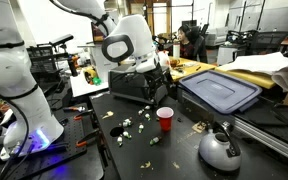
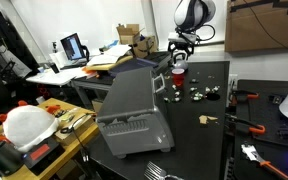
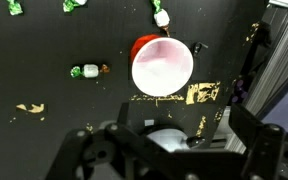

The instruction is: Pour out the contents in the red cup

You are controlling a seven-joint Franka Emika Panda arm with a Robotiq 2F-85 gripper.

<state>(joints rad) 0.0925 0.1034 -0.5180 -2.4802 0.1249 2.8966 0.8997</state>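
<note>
Your bench is a matte black tabletop (image 1: 134,150) in a busy lab, with cluttered desks and a person sitting in the background. A lit laptop (image 2: 72,47) sits on a side desk and a cardboard box (image 2: 130,34) is behind it. Your own white arm (image 1: 14,90) stands off one edge with a purple glow at its base.

The red cup (image 2: 178,72) is upright toward the far end of the tabletop, clear of the edges. From the wrist view the red cup (image 3: 162,65) shows a pale inside, and I can't make out anything lying in it. Green-and-white wrapped sweets (image 1: 125,127) are scattered over the bare tabletop around it, plus a few yellowish crumbs (image 3: 204,94) just beside the cup.

Your gripper (image 2: 181,50) hangs right above the cup with its jaws wide apart, holding nothing. In the wrist view the gripper (image 3: 169,140) has a finger on either side, and neither touches the rim.

The grey toaster oven (image 2: 134,110) sits at the near edge in that exterior view. A blue-grey bin lid (image 1: 219,92) is along one side, and a round metal kettle (image 1: 220,150) stands near the front corner.

As for writing, the laptop screen is too small to read.
</note>
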